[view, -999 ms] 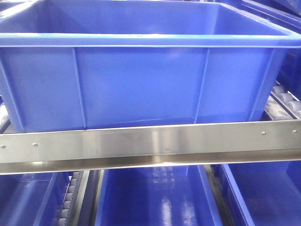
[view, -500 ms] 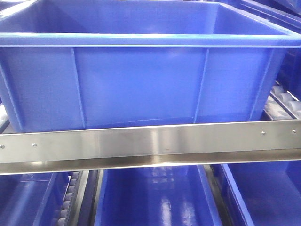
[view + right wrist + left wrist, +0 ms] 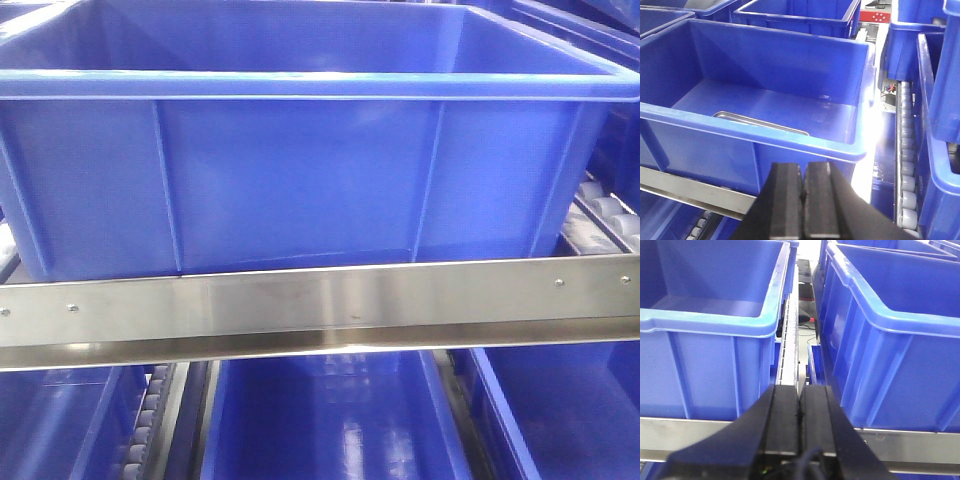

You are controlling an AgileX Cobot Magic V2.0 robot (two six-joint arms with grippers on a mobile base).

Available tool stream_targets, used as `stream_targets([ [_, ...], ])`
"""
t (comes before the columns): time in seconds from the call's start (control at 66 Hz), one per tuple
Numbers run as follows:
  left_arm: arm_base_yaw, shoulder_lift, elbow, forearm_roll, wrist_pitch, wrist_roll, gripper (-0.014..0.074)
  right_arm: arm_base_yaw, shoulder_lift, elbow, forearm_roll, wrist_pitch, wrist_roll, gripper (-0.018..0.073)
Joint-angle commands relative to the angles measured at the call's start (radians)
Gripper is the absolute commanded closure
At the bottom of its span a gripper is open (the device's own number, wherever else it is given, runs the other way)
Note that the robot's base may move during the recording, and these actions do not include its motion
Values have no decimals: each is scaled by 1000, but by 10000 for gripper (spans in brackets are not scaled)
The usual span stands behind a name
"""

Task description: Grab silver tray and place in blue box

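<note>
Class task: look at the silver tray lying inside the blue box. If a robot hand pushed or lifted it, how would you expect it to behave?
The silver tray looks like thin, shiny metal, so it is probably stiff and fairly light. It seems to lie flat on the smooth floor of the blue box, so a push would likely slide it, not tip it. Its low rim may be slippery to grip.

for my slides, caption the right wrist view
Shut right claw outside the blue box, silver tray lying inside.

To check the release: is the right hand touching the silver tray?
Apart. In the right wrist view the right hand is shut and empty outside the blue box, while the silver tray lies inside on its floor, behind the near wall.
</note>
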Motion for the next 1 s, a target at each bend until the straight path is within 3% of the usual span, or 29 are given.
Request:
stream_targets([
  [0.0, 0, -18, -2, -9, -91, 2, 701, -1, 3, -20, -13, -88, -8, 510],
  [0.121, 0, -18, -2, -9, -91, 2, 701, -43, -15, 1, -2, -87, -8, 510],
  [0.348, 0, -18, -2, -9, -91, 2, 701, -280, -158, 137, 44, -93, -8, 510],
  [0.454, 0, -18, -2, -9, -91, 2, 701, -341, -241, 238, 44, -122, -8, 510],
  [0.651, 0, -18, -2, -9, -91, 2, 701, -363, -389, 378, 44, -164, -8, 510],
  [0.803, 0, -18, -2, -9, -91, 2, 701, -363, -384, 449, 44, -259, -6, 510],
  [0.984, 0, -18, -2, -9, -91, 2, 701, -363, -384, 447, 44, -262, -6, 510],
])
